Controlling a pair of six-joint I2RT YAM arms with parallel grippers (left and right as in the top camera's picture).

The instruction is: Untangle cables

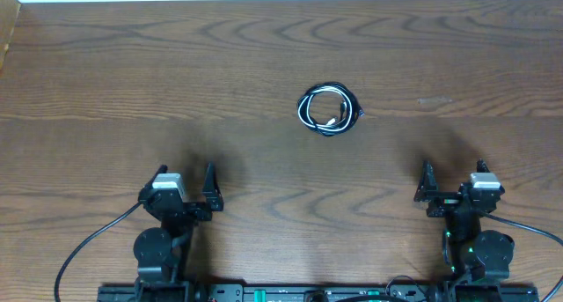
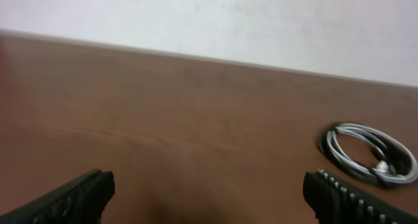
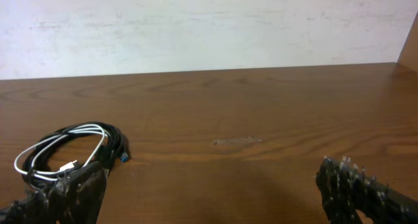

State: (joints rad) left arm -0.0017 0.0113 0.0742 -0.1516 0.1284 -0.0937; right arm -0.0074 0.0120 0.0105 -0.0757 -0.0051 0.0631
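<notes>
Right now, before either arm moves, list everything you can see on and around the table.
white cable: one, white, coiled mid-table, somewhat to the right arm's side
black cable: one, black, wound into the same coil as the white one
small blue piece: one, blue, at the coil's edge on the right arm's side
table: one, brown wood, under everything
wall: one, off-white, behind the table's far edge
left fingers: two, black, spread open at the near edge, holding nothing, apart from the coil
right fingers: two, black, spread open at the near edge, holding nothing, apart from the coil
</notes>
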